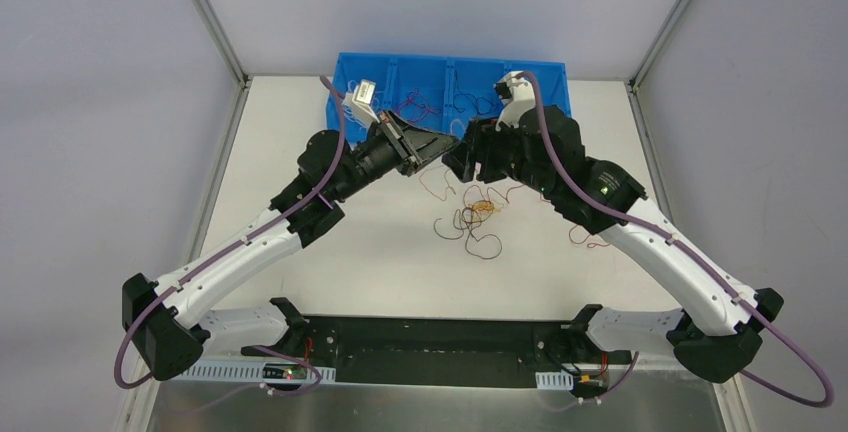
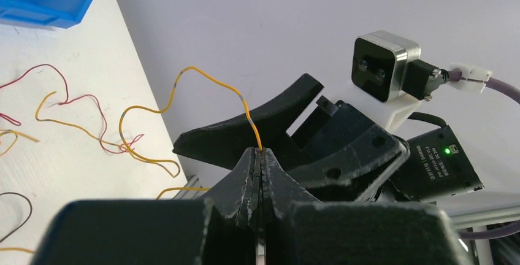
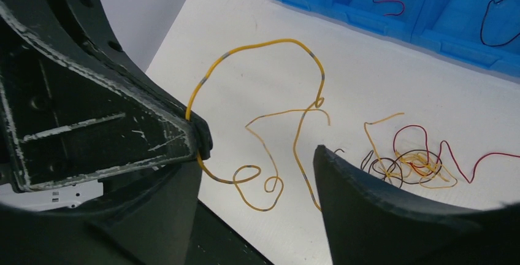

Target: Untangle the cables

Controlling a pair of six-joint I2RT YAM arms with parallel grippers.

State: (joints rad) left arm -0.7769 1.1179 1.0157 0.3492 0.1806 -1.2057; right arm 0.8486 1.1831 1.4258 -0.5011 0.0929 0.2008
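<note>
One orange cable is being pinched by the left gripper, whose jaws are pressed flat together on it at the lower centre of the left wrist view. From there the strand is arching up and leftward, then trailing down toward the table. The right gripper is being presented just beside it with its jaws standing apart and nothing clamped. Loops of the same orange strand are showing in the gap at the middle of the right wrist view. The other cables are lying as a small tangle of orange, black and red just below the two grippers at the centre of the top view, with a lone red strand to its right.

The step in hand is being judged as a second grip on the lifted strand, so that it can be drawn out straight and clear of the bunch. It is best done by closing on one single run of orange near the left pinch, not on the crossing loops lower down. The pull is best made slowly and away from the tangle, so that no knot is being tightened. So thin a wire is likely to slip if taken at the very fingertips.

The table is matt white and plain. A blue bin with compartments is standing at the upper centre, with red, black and white strands in it. The space is being enclosed by grey panels and metal posts.
</note>
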